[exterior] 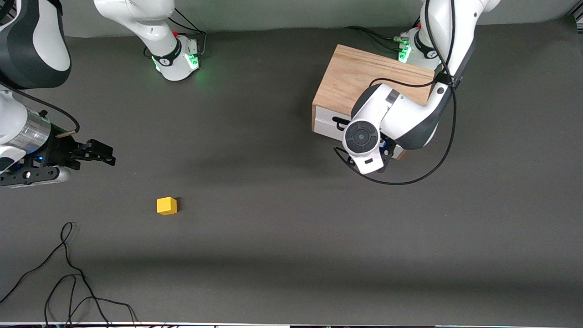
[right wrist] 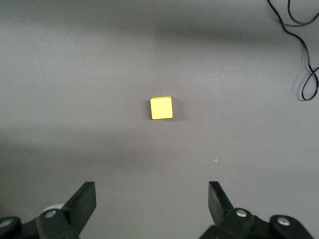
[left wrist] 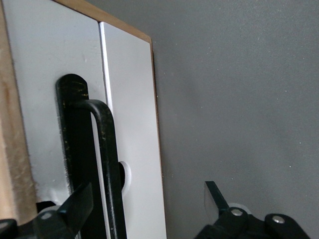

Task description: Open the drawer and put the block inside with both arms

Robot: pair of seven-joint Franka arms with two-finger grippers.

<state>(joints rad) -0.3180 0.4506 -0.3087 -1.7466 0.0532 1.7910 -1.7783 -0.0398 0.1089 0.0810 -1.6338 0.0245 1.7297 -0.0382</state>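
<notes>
The wooden cabinet (exterior: pixel 364 77) stands at the left arm's end of the table, and its white-fronted drawer (left wrist: pixel 132 114) looks shut. My left gripper (left wrist: pixel 148 199) is open in front of the drawer. The black wire handle (left wrist: pixel 105 149) lies between its fingers, close to one fingertip (left wrist: pixel 79 201). In the front view the left arm's wrist (exterior: pixel 362 139) hides those fingers. The yellow block (exterior: pixel 166 205) sits alone on the grey mat, nearer the front camera. My right gripper (right wrist: pixel 151 196) hangs open above the mat with the block (right wrist: pixel 161 108) ahead of it, apart from both fingers.
Loose black cables (exterior: pixel 68 273) lie on the mat near the front edge at the right arm's end, also seen as a cable (right wrist: pixel 301 45) in the right wrist view. The left arm's cable loop (exterior: pixel 410 180) hangs in front of the cabinet.
</notes>
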